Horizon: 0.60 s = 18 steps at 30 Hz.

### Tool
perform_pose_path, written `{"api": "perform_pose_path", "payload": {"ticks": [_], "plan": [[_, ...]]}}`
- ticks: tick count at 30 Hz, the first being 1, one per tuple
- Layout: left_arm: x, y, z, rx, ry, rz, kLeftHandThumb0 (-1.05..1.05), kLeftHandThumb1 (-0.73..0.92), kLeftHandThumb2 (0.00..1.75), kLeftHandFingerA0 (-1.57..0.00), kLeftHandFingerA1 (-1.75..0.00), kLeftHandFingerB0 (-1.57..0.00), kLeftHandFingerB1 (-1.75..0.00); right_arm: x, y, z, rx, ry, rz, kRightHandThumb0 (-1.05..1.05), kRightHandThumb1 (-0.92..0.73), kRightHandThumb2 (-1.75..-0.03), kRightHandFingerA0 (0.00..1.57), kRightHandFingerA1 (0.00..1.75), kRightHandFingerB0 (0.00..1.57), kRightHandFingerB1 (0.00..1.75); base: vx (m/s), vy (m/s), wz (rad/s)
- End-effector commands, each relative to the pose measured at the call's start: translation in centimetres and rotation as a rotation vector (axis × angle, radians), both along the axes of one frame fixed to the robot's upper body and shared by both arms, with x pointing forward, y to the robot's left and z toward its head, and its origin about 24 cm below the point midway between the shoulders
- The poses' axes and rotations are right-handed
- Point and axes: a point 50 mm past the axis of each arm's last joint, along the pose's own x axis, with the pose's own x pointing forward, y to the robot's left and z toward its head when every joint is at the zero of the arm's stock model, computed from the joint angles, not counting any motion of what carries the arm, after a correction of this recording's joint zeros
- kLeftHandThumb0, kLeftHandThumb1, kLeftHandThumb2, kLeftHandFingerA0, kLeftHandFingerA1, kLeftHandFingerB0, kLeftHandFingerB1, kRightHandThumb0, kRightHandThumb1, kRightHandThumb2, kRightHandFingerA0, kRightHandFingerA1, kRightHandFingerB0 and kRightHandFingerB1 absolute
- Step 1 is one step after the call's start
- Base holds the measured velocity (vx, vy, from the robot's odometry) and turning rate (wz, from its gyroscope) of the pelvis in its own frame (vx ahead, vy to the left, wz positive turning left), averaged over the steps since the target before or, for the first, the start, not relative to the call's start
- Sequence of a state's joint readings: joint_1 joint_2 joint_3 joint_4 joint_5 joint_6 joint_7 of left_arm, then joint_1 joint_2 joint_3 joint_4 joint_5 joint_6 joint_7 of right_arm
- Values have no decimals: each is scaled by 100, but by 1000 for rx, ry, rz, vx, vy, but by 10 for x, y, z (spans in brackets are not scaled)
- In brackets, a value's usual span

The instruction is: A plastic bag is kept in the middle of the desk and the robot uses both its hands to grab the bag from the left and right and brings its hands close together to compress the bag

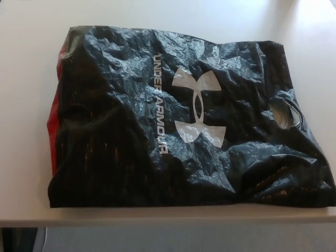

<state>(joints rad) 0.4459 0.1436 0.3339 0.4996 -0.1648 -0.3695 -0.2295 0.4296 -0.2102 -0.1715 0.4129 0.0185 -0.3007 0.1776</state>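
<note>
Bag (173, 121) flat, crumpled, on desk (157, 215), near front edge.

No part of robot body in head view: no arm, no forearm, no robot hand, left or right. Colours, shapes, cables, screws, markings of body cannot be told from this frame. No person, sleeve or clothing visible either.
</note>
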Motion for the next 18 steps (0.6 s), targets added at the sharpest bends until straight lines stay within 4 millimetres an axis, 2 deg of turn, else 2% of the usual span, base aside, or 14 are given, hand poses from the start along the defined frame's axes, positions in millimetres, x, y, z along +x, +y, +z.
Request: {"api": "perform_pose_path", "payload": {"ticks": [1, 8, 11, 13, 15, 18], "plan": [[-8, 16, 59, 44, -488, 4, -62, 92, 67, -25, -35, -20, -29, 5, -13, 57, -29, -385, 137, -81, -79, -111, 0, 33, 10, 28, 0, 0, 0], [-9, 18, 58, 60, -505, -8, -65, 92, 67, -25, -35, -20, -29, 4, -12, 61, -41, -397, 140, -80, -77, -109, 0, 32, 9, 27, 0, 0, 0], [-9, 21, 58, 57, -510, -17, -65, 91, 67, -27, -34, -21, -28, 2, -15, 63, -74, -397, 152, -76, -75, -108, 5, 33, 5, 28, 0, 0, 0], [-9, 21, 64, 83, -520, -38, -68, 91, 68, -25, -34, -20, -27, 6, -17, 68, -57, -420, 134, -83, -78, -112, 5, 31, 6, 24, 0, 0, 0], [-6, 24, 71, 81, -572, -17, -67, 90, 68, -26, -33, -21, -28, 13, -18, 78, -54, -472, 108, -84, -78, -112, 6, 30, 6, 22, 0, 0, 0], [1, 30, 88, 166, -644, -21, -70, 91, 68, -23, -34, -18, -27, 20, -23, 91, -40, -543, 77, -82, -77, -110, 5, 27, 5, 23, 0, 0, 0]]}}
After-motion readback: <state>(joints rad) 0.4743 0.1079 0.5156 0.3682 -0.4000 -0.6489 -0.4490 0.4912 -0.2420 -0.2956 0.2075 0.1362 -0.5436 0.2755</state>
